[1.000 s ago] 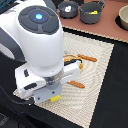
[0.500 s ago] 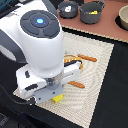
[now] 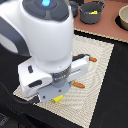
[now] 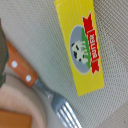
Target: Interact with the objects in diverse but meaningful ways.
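The arm is being held low over the woven placemat (image 3: 102, 55), but a little higher and further right in the exterior view than it was a second ago. The gripper is being hidden by the wrist housing, and whether it is open or closed cannot be told. The yellow butter packet (image 4: 82, 45) is lying flat on the mat directly under the wrist camera, just beside the orange-handled fork (image 4: 37, 85); a descent for grasping is probably being prepared.

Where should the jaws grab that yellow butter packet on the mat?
Probably across the narrow width of the butter packet, coming straight down from above. It lies flat on the woven mat, long and slim, with both long edges clear of the fork beside it.
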